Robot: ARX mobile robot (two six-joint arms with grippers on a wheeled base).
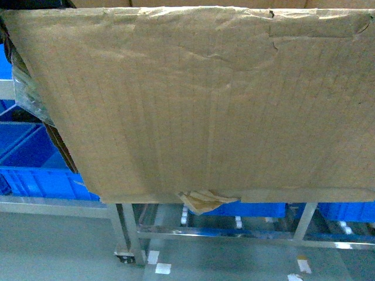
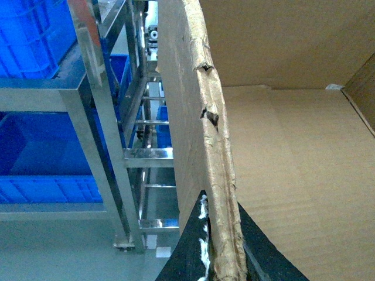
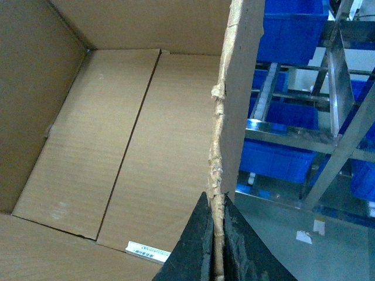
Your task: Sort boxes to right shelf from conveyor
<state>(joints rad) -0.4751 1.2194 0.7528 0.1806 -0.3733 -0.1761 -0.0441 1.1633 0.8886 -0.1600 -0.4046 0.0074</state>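
Note:
A large brown cardboard box [image 1: 205,99] fills most of the head view, lifted and tilted, with tape peeling at its bottom seam [image 1: 202,202]. Both grippers are hidden behind it there. In the left wrist view my left gripper [image 2: 221,205] is shut on the box's ragged left wall [image 2: 214,134], one black finger on each side. In the right wrist view my right gripper [image 3: 217,202] is shut on the torn right wall [image 3: 225,117]; the empty inside [image 3: 146,129] lies to its left. The steel shelf [image 1: 222,234] stands behind and below the box. The conveyor is out of view.
Blue plastic crates [image 1: 35,164] sit on the shelf tiers, also seen from the left wrist [image 2: 35,35] and the right wrist [image 3: 293,29]. Steel uprights [image 2: 111,146] stand close to the box's left wall. White tape marks [image 1: 158,263] dot the grey floor.

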